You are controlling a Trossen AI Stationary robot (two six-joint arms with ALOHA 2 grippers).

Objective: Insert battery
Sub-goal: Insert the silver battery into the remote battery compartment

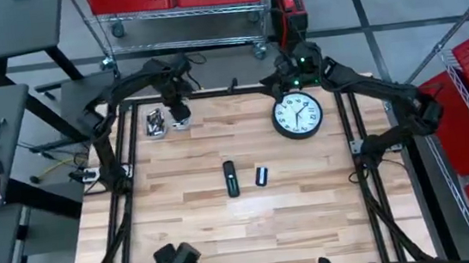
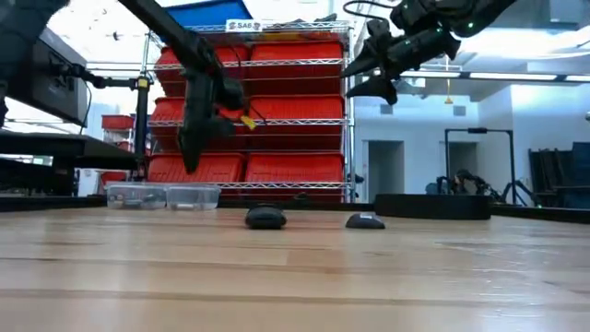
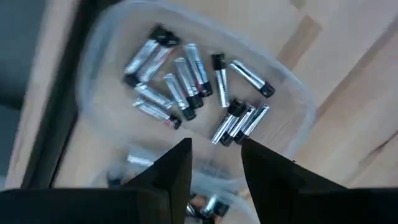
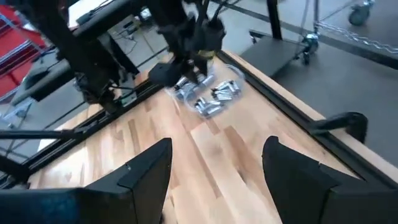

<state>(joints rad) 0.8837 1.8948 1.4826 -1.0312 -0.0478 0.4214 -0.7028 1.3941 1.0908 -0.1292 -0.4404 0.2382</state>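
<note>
Left gripper (image 3: 214, 163) hangs fingers parted, empty, just above the clear tray (image 1: 156, 122) of loose batteries (image 3: 186, 87) at the table's (image 1: 252, 225) far left corner; arm bent down steeply from its base. Batteries lie jumbled, long axes pointing many ways. Right gripper (image 4: 214, 165) held high, spread wide, empty, near the clock (image 1: 298, 114). Remote (image 1: 231, 177) lies mid-table, long axis running near to far; its cover (image 1: 261, 176) just beside it.
</note>
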